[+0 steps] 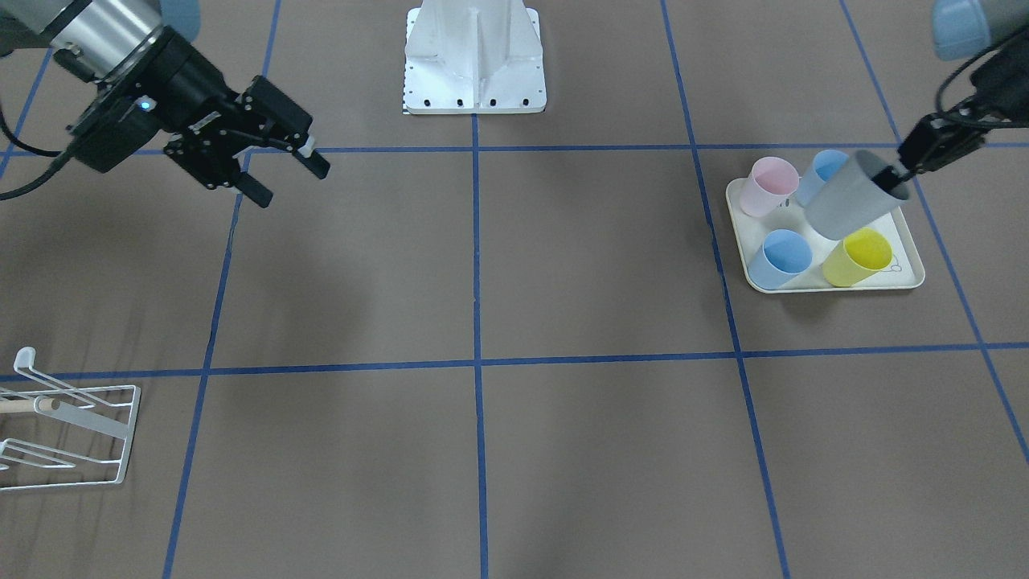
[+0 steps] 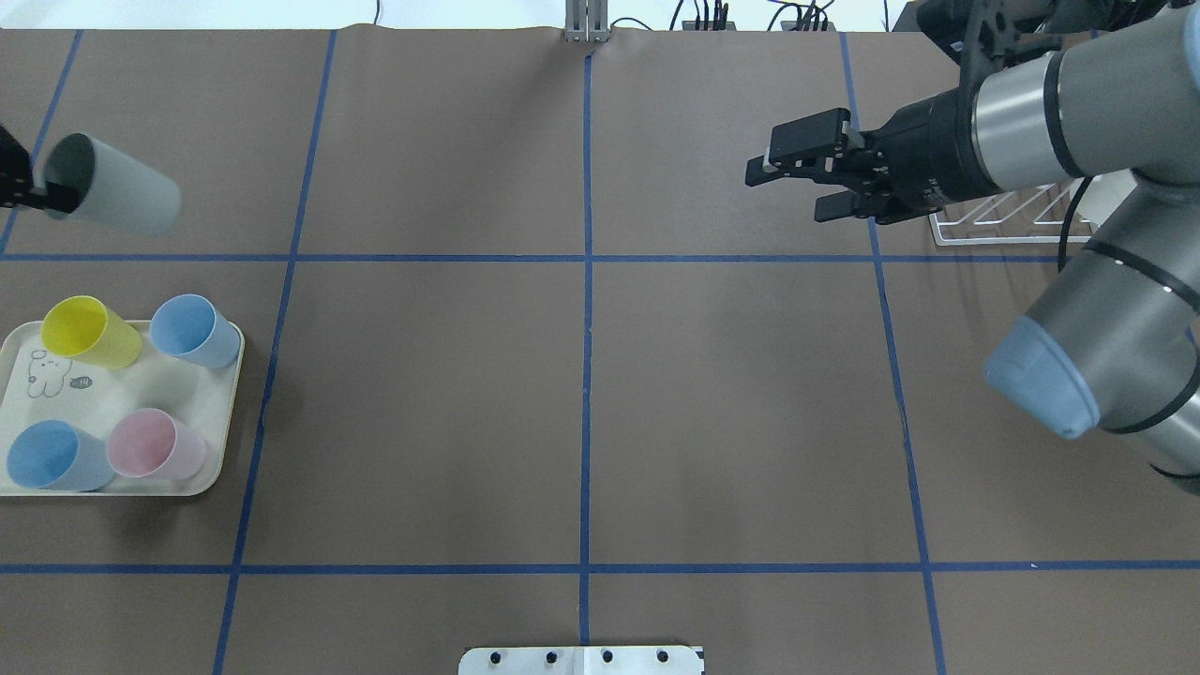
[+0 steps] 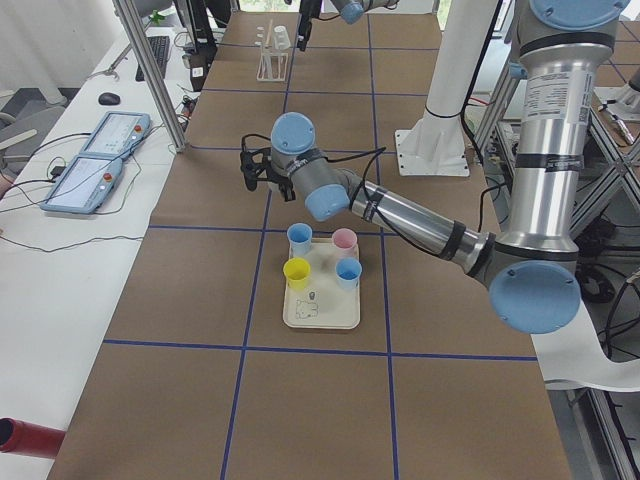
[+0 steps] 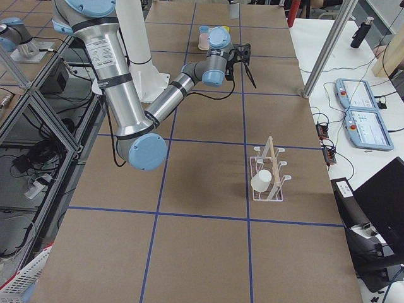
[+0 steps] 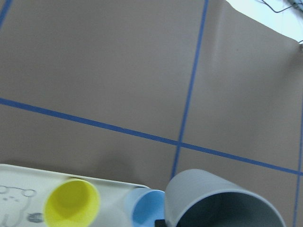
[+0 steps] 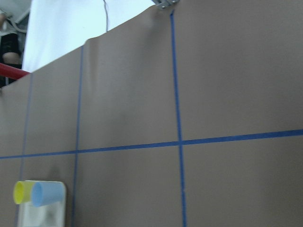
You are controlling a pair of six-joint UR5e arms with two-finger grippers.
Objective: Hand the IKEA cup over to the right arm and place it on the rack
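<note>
Left hand point(image 1: 891, 174): closed on the rim of the grey cup point(image 1: 854, 199), with one finger showing inside its mouth.
Grey cup: off the table point(image 2: 581, 403), tipped nearly onto its side. Its mouth faces my left wrist and its base points out past my fingertips.
Under my left hand: a cream tray point(image 2: 225, 412) with a little animal drawing. It carries a yellow cup point(image 2: 89, 330), two blue cups point(image 2: 192, 328) and a pink cup point(image 2: 155, 442), all upright.
Right hand point(image 2: 787, 192): open and holding nothing, in the air with the fingers aimed across toward my left hand, well apart from it.
Rack point(image 1: 72, 434): white wire, standing on the table past my right hand on the side away from my base. My right wrist partly hides it from overhead.
On the rack: something white and cup-shaped shows from the right-side camera, too small to tell more.
Grey cup to rack: well apart, at opposite ends of the table.
</note>
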